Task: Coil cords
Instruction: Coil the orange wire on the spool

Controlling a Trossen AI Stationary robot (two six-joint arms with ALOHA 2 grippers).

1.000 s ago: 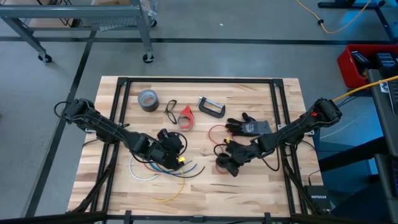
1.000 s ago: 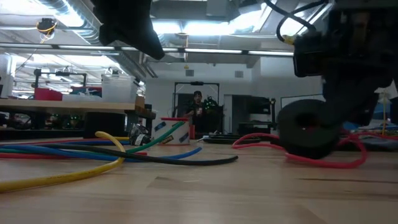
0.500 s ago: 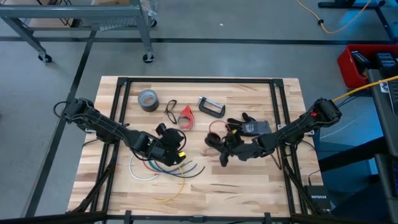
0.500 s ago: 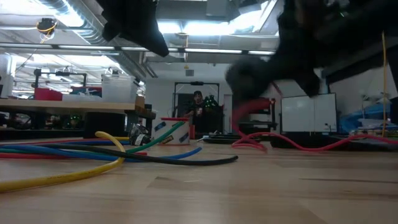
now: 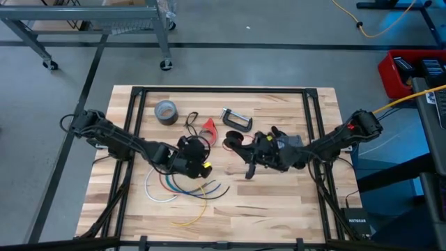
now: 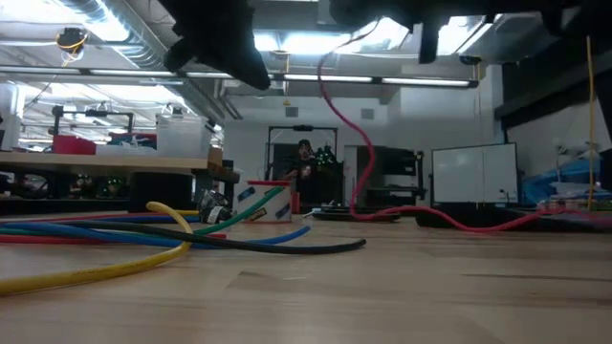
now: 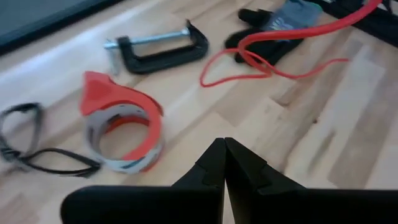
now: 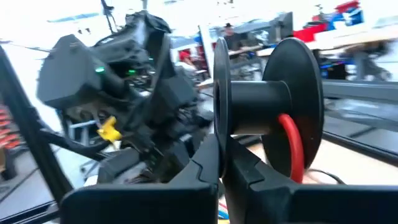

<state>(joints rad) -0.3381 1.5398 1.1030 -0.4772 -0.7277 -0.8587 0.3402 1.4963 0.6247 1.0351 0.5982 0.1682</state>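
Lifted off the wood since a second ago, the small black spool (image 8: 267, 118) now hangs in the air, clamped by one flange in the right gripper (image 5: 240, 143), which has swung from the table's near middle toward the far middle, close to the C-clamp (image 5: 237, 119). In the right wrist view the two dark fingers (image 8: 214, 171) are pinched together on the flange, and the red wire (image 6: 337, 124) hangs down from the core's end by the far flange. In the low view that wire drops from the raised gripper at the top of the picture and trails along the tabletop (image 6: 382, 287) toward the right; the spool itself is out of that frame.

Nearest the low camera lie the fanned wires (image 6: 143, 244), yellow, blue, green, red and black, spread flat on the boards. Seen from above, they sit just in front of the left gripper (image 5: 197, 150), which has also shifted toward the far side and hovers just beside the red tape dispenser (image 5: 208, 127). Its fingers (image 7: 211, 171) meet tip to tip, holding nothing.

Farther on, the left wrist view shows a loose loop of the red wire lying on the wood against a black work glove (image 7: 280, 28), with a black cord loop (image 7: 31, 143) next to the dispenser. A grey tape roll (image 5: 166, 111) rests near the table's far left.
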